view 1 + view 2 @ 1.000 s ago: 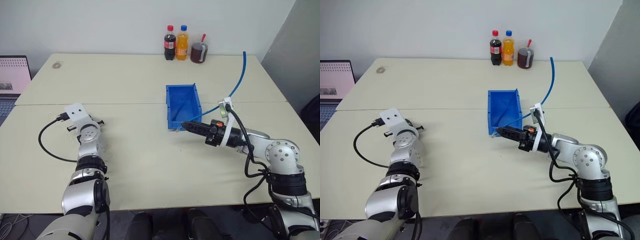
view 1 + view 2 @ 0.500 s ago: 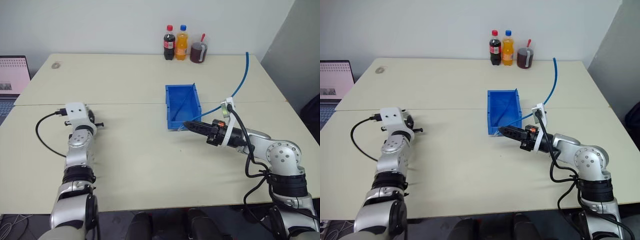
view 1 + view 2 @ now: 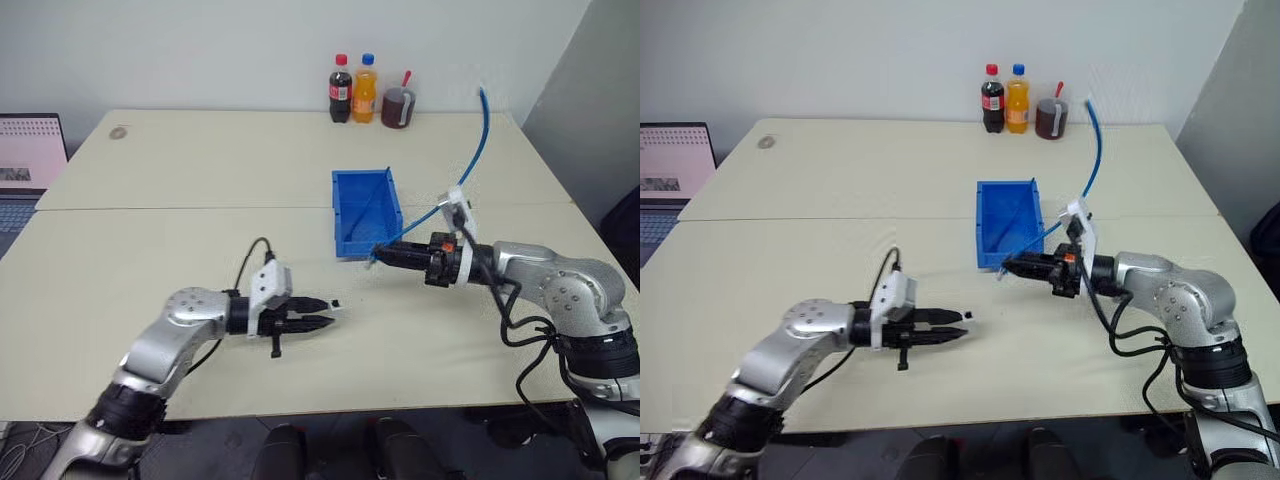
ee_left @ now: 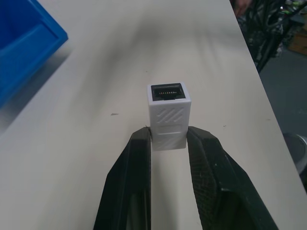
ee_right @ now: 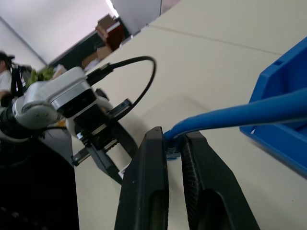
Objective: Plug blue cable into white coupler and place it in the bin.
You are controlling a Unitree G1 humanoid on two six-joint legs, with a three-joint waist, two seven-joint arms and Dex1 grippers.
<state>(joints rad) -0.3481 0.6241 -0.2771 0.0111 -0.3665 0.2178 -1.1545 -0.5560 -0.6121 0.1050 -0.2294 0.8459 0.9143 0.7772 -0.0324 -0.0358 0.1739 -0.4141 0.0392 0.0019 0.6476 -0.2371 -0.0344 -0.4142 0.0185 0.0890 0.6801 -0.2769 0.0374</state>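
Observation:
My left gripper [image 4: 169, 136] is shut on the white coupler [image 4: 169, 116], pinching its rear half, with the dark socket facing away from the fingers. In the head views this gripper [image 3: 328, 313] hovers low over the middle of the table, pointing right. My right gripper [image 3: 380, 252] is shut on the plug end of the blue cable [image 3: 470, 165], just off the front lip of the bin [image 3: 345, 215]. From the fingers the cable arcs up and back over the table. The right gripper points left toward the coupler, a short gap away.
Two soda bottles [image 3: 352, 88] and a cup of dark drink [image 3: 397, 104] stand at the table's far edge. A laptop [image 3: 28, 155] sits off the left side. A seam [image 3: 180, 208] runs across the table behind the left arm.
My left arm has swung in from the left side to the table's middle and now points right with the coupler. The right gripper has rolled in place; the cable's free end shifted slightly.

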